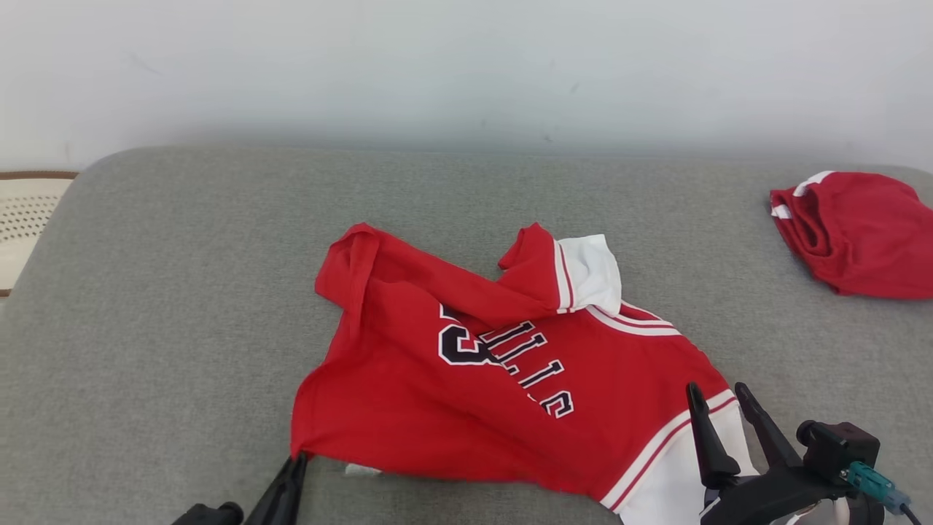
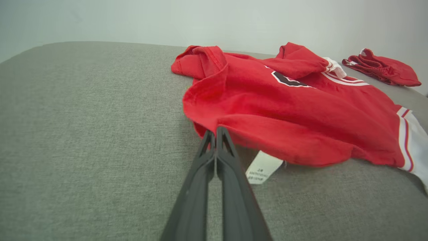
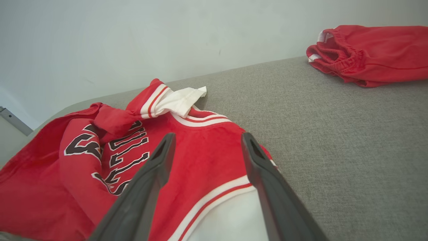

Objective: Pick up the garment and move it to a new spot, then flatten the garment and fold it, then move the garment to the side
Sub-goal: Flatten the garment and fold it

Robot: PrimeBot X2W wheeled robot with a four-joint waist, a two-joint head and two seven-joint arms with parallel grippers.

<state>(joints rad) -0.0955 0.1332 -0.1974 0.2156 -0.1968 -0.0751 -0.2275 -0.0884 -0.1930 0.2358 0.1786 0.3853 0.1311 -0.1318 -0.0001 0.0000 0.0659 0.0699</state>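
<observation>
Looking at a pale wall [image 1: 466, 65] behind a grey cushion [image 1: 182, 292] that carries everything. Red shirt [image 1: 452, 394] with black-and-white lettering and white sleeves lies crumpled on the cushion, around the middle and running to the near edge. Not flat: one white-cuffed sleeve is folded over onto the chest, the far-left part is bunched, and the other white sleeve reaches toward the near-right. Second red garment, shorts [image 1: 860, 233] by the look of the waistband, sits bunched near the cushion's far-right corner, well apart from the shirt. Right gripper [image 1: 718, 390] is at the near-right end of the shirt, fingers spread wide over the red-and-white trim where the white sleeve starts, nothing between them; can't tell if the tips touch the cloth. Left gripper [image 1: 297, 463] is at the shirt's near-left corner, fingers pressed together with no gap, tips right at the hem; can't tell whether cloth is actually pinched between them. White label [image 2: 264, 167] pokes out from under the near hem, just beside the left gripper's fingers, lying flat on the cushion.
</observation>
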